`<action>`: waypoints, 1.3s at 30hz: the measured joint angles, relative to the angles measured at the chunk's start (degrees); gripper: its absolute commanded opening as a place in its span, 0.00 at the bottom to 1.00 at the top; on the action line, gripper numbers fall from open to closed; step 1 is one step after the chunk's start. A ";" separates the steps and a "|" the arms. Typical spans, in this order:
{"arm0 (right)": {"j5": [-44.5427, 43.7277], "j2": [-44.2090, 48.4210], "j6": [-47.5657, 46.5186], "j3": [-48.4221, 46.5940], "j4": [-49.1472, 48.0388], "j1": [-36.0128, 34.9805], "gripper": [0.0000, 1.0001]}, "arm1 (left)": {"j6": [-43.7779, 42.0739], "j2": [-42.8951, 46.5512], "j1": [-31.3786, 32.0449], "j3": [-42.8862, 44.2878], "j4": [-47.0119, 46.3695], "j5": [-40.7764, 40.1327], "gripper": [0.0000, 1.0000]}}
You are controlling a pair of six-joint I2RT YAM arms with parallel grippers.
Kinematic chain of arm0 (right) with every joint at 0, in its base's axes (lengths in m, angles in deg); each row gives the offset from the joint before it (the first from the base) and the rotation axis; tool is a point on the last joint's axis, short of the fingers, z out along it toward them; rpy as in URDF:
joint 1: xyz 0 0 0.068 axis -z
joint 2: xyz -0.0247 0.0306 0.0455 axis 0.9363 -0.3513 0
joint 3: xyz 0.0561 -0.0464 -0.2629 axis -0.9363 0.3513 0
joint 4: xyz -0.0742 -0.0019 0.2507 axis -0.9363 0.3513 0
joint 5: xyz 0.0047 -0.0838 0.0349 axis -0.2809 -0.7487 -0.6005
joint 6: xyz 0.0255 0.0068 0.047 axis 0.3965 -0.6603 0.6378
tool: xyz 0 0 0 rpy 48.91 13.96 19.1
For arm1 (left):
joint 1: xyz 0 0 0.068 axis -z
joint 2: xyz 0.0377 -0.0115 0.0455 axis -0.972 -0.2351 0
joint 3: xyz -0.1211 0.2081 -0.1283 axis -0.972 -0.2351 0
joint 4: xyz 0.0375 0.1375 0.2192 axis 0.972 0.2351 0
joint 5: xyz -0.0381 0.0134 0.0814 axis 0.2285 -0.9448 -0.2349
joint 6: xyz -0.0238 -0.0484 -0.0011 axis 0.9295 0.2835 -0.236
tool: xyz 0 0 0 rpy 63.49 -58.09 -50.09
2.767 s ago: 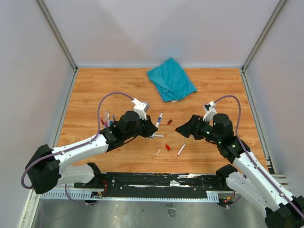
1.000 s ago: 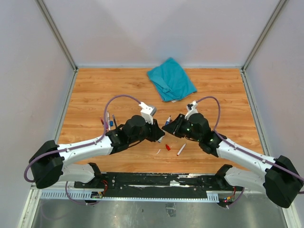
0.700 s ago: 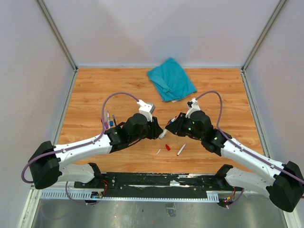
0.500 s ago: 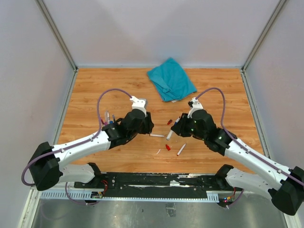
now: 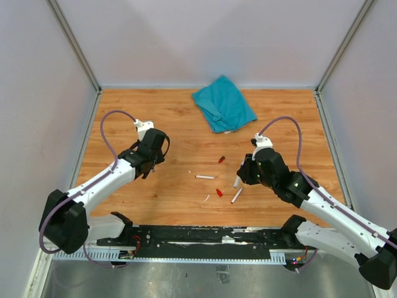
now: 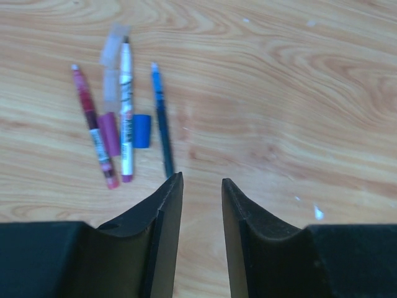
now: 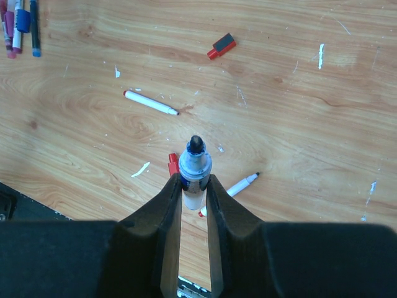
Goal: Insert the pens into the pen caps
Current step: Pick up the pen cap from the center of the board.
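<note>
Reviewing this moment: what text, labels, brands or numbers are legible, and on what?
No text can be read in any view.
On the white pen, left wrist view: dark print along the barrel, too blurred to read.
On the pink pen beside it: dark marks, also too blurred.
On the held pen in the right hand: no print shows.

We see left gripper (image 6: 201,180) parted over bare table (image 6: 279,124), open run to its right; pen cluster (image 6: 126,118) blocks ahead-left. Mid-table between arms littered: loose pen (image 5: 205,177), red cap (image 5: 221,159), second red cap (image 5: 219,192), white scrap (image 5: 206,198), second pen (image 5: 236,196), all near right gripper (image 5: 237,180) with held pen (image 7: 195,164). Far centre filled by teal cloth (image 5: 223,102); we find wide wood either side of it.
</note>
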State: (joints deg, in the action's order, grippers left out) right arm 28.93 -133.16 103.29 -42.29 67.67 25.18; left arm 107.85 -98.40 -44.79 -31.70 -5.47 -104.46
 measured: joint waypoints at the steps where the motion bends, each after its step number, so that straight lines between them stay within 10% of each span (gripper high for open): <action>1: 0.00 0.00 -0.17 0.00 0.26 0.00 0.01 | -0.17 -0.48 -1.64 0.00 0.22 -0.37 0.35; 39: 8.33 -5.44 -0.66 0.98 -2.51 0.00 0.01 | -6.23 -16.96 -16.17 1.18 -4.42 4.87 0.27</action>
State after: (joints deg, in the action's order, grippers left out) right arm 37.26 -138.60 102.63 -41.31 65.16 25.18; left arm 101.62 -115.36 -60.96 -30.52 -9.89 -99.59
